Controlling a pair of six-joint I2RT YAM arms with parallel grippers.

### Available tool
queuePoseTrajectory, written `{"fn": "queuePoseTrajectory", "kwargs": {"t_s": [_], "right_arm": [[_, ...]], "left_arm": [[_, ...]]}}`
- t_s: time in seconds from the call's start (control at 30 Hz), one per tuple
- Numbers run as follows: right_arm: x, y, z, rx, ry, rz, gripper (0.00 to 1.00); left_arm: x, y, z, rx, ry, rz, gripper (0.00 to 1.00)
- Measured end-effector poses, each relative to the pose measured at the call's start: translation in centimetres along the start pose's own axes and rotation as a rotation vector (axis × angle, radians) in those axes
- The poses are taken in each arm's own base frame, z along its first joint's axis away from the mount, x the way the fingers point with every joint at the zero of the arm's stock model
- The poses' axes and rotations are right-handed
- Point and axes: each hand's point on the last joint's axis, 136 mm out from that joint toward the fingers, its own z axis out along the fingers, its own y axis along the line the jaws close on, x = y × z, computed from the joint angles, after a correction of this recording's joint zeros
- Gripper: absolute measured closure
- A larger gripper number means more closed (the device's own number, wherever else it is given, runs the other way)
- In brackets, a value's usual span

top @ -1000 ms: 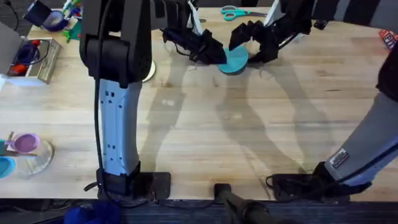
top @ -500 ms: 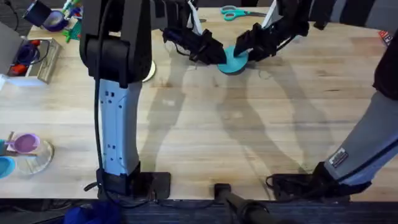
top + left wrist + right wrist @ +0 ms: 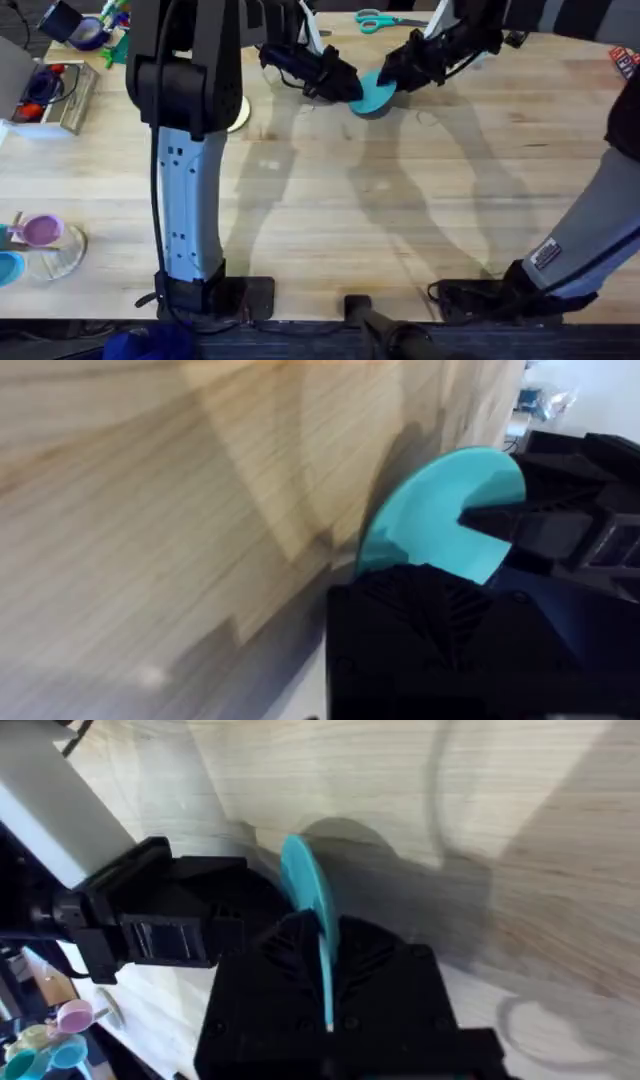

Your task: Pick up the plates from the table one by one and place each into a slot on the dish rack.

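Your right gripper [image 3: 392, 76] is clamped on the teal plate [image 3: 376, 92]. In the right wrist view the plate [image 3: 310, 910] stands on edge between the two black fingers [image 3: 280, 970], tilted up off the table [image 3: 400, 200].

Your left gripper [image 3: 345, 88] sits at the plate's opposite side, tip touching or just beside the rim. Its fingers are closed. In the left wrist view the plate [image 3: 440, 510] rises beyond the black finger block, with the right gripper [image 3: 500, 525] pinching its far rim.

Both arms reach well forward over the table's far half, converging on the plate from left and right.

Outward: scissors [image 3: 378, 19] lie near the far edge, just behind the plate. The cream plate [image 3: 240, 112] peeks out beside the left arm.
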Motion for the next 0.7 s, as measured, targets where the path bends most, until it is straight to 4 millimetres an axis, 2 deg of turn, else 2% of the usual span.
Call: {"fn": "queuePoseTrajectory", "kwargs": {"t_s": [0.2, 0.33, 0.5, 0.7], "right_arm": [[0.3, 0.1, -0.1, -0.005, 0.012, -0.008, 0.974], [0.3, 0.1, -0.1, -0.008, 0.014, -0.031, 0.973], [0.4, 0.9, -0.9, -0.007, 0.003, -0.096, 0.973], [0.3, 2.4, -4.0, 0.023, -0.058, -0.208, 0.972]], "left_arm": [[-0.7, -0.5, -0.6, -0.095, 0.02, 0.027, 0.961], [-1.4, -1.7, -2.2, -0.188, 0.02, 0.095, 0.961], [-2.1, -4.6, -5.1, -0.283, -0.002, 0.216, 0.961], [-1.5, -9.1, -9.0, -0.357, -0.045, 0.362, 0.961]]}}
